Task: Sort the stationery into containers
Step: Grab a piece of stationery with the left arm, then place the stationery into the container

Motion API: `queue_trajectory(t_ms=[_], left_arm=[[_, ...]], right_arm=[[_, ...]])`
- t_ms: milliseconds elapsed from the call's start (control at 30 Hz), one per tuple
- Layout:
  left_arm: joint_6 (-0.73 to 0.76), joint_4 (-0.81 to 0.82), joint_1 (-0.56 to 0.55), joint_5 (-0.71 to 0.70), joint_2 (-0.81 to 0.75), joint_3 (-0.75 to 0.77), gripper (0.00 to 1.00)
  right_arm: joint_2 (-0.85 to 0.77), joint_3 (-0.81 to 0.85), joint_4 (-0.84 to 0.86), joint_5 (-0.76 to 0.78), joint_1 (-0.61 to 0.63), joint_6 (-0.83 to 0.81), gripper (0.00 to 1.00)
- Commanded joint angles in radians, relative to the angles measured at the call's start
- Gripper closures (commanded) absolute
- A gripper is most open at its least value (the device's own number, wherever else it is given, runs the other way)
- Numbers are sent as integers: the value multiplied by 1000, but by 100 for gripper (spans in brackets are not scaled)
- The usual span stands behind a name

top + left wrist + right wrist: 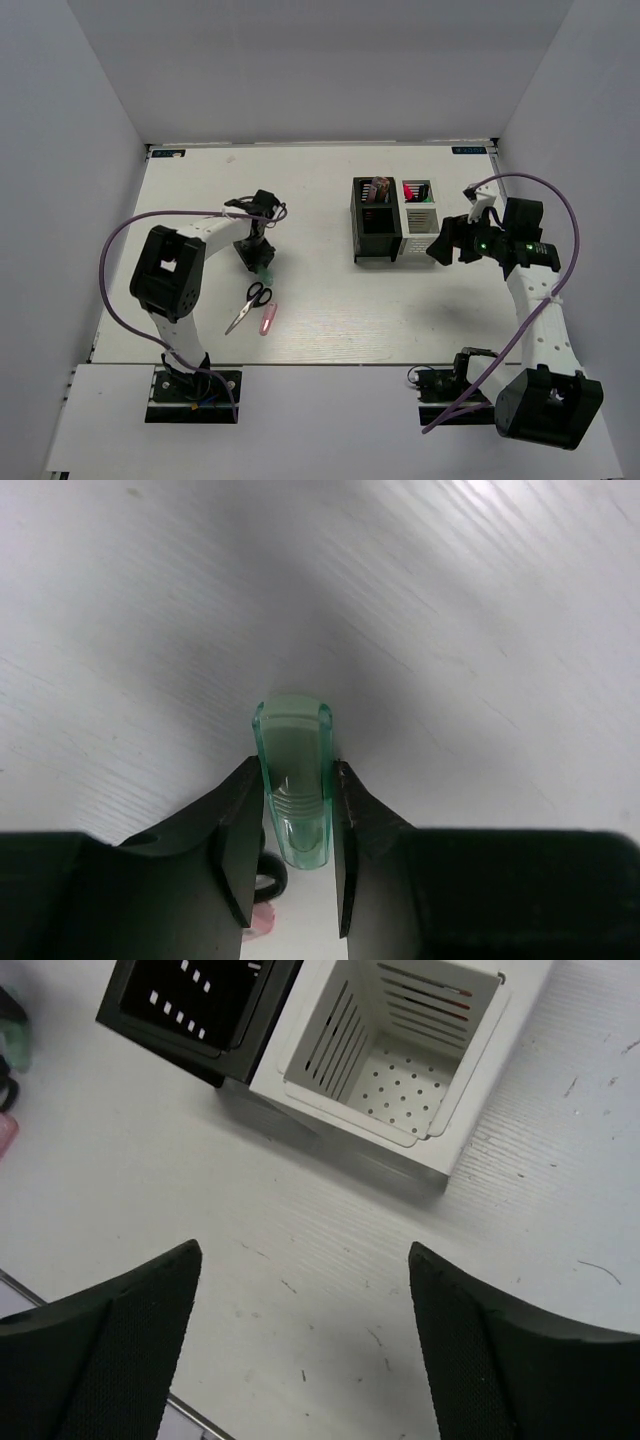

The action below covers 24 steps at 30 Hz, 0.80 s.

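Just above the table, the left gripper's fingers clamp both sides of the mint highlighter (292,742), which is being lifted just beyond the scissors (250,303) and pink cutter (268,318). Right gripper (303,1260): fingers spread wide, holding nothing, poised over the table just beside the white holder (470,1110), which adjoins the black holder (150,1035).

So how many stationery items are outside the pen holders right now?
3: the mint highlighter between the fingers of the left gripper; the scissors on the table nearby; the pink cutter beside the scissors. Others may be hidden under the left arm.
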Motion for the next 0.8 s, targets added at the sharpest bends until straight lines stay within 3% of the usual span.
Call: queue_trajectory(t_ms=[0, 33, 67, 100, 200, 233, 267, 300, 333, 467, 600, 767], left_arm=[[140, 38, -54, 18, -88, 85, 100], [185, 43, -107, 7, -106, 108, 100], [211, 52, -128, 9, -128, 169, 100], [300, 72, -148, 15, -140, 180, 100], [467, 219, -246, 82, -201, 199, 100], [490, 411, -298, 123, -235, 182, 100], [519, 486, -313, 147, -263, 133, 100], [567, 611, -339, 182, -266, 97, 100], [590, 664, -346, 184, -264, 78, 100], [632, 962, -373, 229, -171, 84, 100], [647, 1098, -382, 280, -69, 165, 100], [665, 1081, -392, 325, 84, 323, 100]], right_arm=[[-25, -15, 13, -43, -2, -35, 15], [-24, -12, 7, -60, -2, -44, 40], [-21, -10, 1, -87, -1, -59, 76], [-18, -10, -6, -109, -4, -61, 100], [-22, -19, -2, -146, -1, -69, 100], [-22, -18, -3, -149, -2, -70, 84], [-28, -21, 1, -152, -1, -72, 66], [-28, -25, 3, -155, -1, -72, 38], [-33, -24, 4, -157, -1, -70, 32], [-38, -33, 10, -161, -2, -70, 28], [-39, -36, 12, -155, -6, -76, 27], [-44, -39, 13, -152, -4, -85, 26]])
